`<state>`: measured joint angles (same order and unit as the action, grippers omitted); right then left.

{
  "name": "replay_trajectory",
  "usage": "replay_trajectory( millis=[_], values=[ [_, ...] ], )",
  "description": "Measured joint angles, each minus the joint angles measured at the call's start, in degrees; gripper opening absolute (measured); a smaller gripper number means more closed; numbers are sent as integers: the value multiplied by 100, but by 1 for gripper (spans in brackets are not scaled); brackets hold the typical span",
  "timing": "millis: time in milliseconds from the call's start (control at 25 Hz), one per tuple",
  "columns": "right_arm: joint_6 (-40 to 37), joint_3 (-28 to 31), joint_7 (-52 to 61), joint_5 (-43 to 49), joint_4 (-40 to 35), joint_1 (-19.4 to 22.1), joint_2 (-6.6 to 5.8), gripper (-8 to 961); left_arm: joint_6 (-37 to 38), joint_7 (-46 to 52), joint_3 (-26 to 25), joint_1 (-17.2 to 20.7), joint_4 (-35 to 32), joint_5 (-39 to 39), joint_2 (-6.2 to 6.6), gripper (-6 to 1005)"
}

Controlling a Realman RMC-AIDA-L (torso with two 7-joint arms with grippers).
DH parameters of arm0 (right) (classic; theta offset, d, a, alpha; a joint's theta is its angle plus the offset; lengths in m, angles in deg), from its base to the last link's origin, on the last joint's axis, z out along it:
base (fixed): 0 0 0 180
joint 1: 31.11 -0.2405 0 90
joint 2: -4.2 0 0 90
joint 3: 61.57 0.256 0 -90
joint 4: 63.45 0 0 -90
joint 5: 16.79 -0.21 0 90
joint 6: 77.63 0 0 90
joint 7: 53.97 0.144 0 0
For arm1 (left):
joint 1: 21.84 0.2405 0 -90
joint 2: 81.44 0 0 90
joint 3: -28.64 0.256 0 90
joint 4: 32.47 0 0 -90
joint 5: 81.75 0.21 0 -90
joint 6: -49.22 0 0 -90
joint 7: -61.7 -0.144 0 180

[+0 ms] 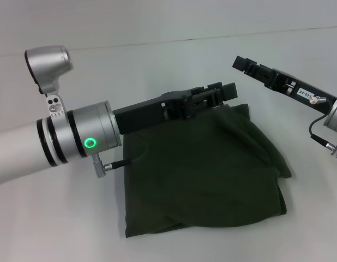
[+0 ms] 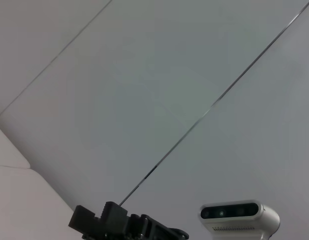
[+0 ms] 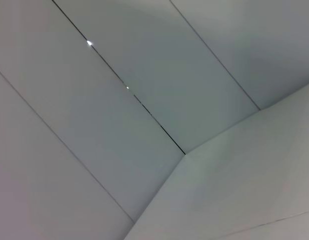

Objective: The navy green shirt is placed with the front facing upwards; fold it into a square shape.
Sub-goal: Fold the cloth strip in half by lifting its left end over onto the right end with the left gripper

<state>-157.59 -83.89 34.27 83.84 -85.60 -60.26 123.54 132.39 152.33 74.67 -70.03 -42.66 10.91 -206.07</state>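
The navy green shirt [image 1: 206, 169] lies folded into a rough rectangle on the white table, with only plain green fabric showing and no lettering in view. My left gripper [image 1: 227, 90] reaches in from the left and hovers over the shirt's far edge with no cloth hanging from it. My right gripper [image 1: 244, 63] is raised above the table, beyond the shirt's far right corner and apart from it. In the left wrist view, a black gripper part [image 2: 119, 224] and a small white camera [image 2: 239, 218] show against the wall.
The white table [image 1: 59, 218] spreads around the shirt on all sides. Its far edge meets a pale wall [image 1: 157, 22]. The right wrist view shows only wall panels [image 3: 144, 100].
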Motion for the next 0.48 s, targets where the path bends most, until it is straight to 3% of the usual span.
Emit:
replay_trajectory(
  millis=[160,360,480],
  values=[
    [-125,-27,-12,1,-44,6,-5,526,97,-1,-13,106,-89,-43,0,359],
    [-611,-257,-39,45,-221,25,-18,537,282,0,20,420,-531,-63,31,607],
    [-878,-447,-39,48,-298,11,14,547,536,25,22,726,-1041,-39,44,835]
  ],
)
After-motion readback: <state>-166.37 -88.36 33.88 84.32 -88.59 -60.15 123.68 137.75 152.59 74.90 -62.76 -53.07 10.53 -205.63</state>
